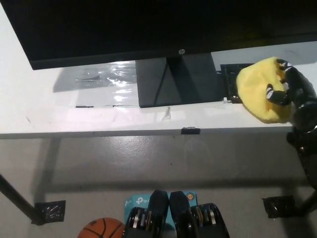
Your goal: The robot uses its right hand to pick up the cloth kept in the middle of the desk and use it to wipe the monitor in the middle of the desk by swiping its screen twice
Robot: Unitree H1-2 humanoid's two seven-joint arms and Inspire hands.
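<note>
Cloth (258, 91), yellow and bunched, is being let go by the black right hand (287, 91) on the right end of the white worktop (59, 111), just right of the monitor's stand (173, 82). Beyond it the monitor (148, 27) spans the far edge, its dark screen apart from the cloth. The left hand is out of sight. Judging by this, the cloth is being set down on the worktop; next the hand must draw away and leave it there.

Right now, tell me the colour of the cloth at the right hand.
Yellow cloth, seen in the head view.
</note>
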